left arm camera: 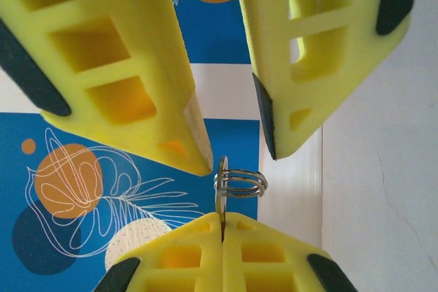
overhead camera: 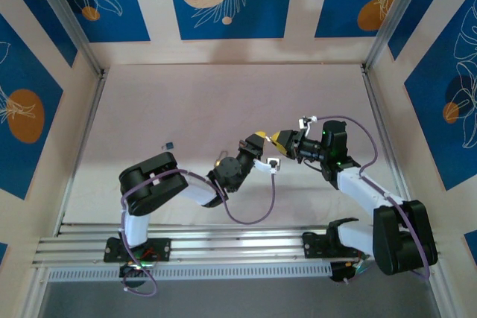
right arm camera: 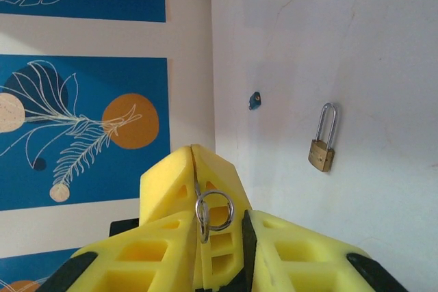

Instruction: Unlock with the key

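Handover looks like the step I'm in. My left gripper has its fingers pressed together on the key, pinching it edge-on so that the ring end sticks out past the tips. The right gripper faces it nose to nose. Its fingers are spread, one on each side of the key, and as far as I can see neither touches it.

Next, I judge, the right fingers must close flat on the key's two faces before the left lets go. The wire ring hangs off one side of the key, right where a pad would land. If it gets trapped there, the grip could sit crooked or slip.

Well apart from the key, the padlock lies flat on the table, shackle closed, with nothing holding it. I expect one arm will have to steady it before the key goes in. Farther from the key than the padlock lies a small blue piece, clear of my path. My left gripper stands between the key and the padlock.
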`<state>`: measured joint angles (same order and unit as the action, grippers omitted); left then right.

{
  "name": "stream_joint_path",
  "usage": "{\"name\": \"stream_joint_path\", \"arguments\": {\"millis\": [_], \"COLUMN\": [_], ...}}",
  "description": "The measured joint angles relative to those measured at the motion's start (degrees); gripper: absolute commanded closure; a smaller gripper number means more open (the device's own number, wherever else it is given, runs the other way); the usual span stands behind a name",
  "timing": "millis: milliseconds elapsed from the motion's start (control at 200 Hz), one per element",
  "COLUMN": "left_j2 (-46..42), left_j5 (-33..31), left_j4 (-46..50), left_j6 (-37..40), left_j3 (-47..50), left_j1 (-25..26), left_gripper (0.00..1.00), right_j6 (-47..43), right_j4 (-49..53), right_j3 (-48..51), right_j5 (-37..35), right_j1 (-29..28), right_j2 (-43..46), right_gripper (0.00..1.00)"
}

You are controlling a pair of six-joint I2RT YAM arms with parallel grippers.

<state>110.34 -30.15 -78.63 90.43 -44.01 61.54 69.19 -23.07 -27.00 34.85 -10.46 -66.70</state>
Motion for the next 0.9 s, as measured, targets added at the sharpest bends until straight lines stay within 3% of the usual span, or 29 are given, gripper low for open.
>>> {"name": "stream_joint_path", "arguments": {"millis": [450,900], "left_j2": [0.52,1.29], "left_j5": [-0.39,-1.03], "left_j4": [0.11,-0.04], "left_j6": [0.09,0.09], "left_j3": [-0.20,-0.63], "left_j1": [0.11,0.26], "left_gripper": [1.00,1.00], "right_j6": [1.25,2.03], "right_j4": [-2.19,-3.32], "right_j3": [-0.15,-1.44], "right_j5": [0.04,0.00], "right_j1": [-0.37,-1.22], "right_j2": [-1.79,-4.13], "right_gripper": [0.75,0.89]}}
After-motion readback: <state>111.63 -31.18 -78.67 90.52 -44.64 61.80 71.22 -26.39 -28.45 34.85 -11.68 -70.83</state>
